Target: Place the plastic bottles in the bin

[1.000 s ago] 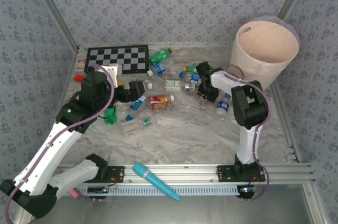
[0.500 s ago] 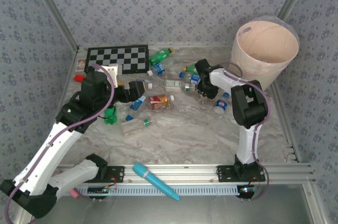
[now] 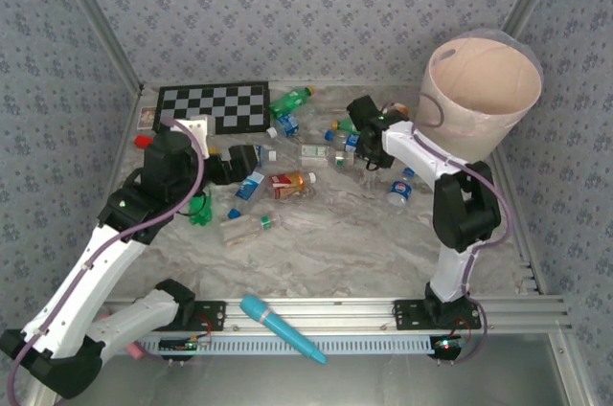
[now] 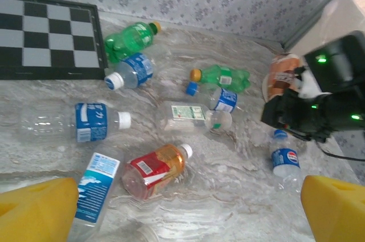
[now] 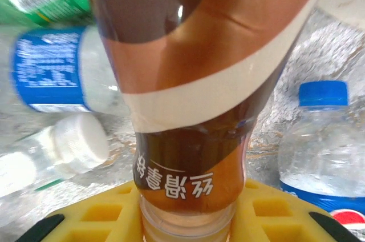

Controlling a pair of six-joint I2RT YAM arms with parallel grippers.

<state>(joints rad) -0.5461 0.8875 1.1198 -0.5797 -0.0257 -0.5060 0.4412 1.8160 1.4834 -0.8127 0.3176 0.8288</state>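
Top external: right arm reaches to the far side, forearm angled toward the bin [image 3: 476,128], right end effector [image 3: 368,126] just left of its wall. Right wrist: fingers [image 5: 91,216] pinch the brown-labelled bottle [image 5: 194,76] at the neck. It has a brown and orange label with a white band, and it is outside the bin. Left arm is bent over the left half of the tabletop [image 3: 335,243], left end effector [image 4: 182,210] spread wide and holding nothing. Loose bottles lie scattered between the arms: green bottle [image 3: 290,100], red-labelled bottle [image 3: 288,183], blue-capped Pepsi bottle [image 3: 401,190].
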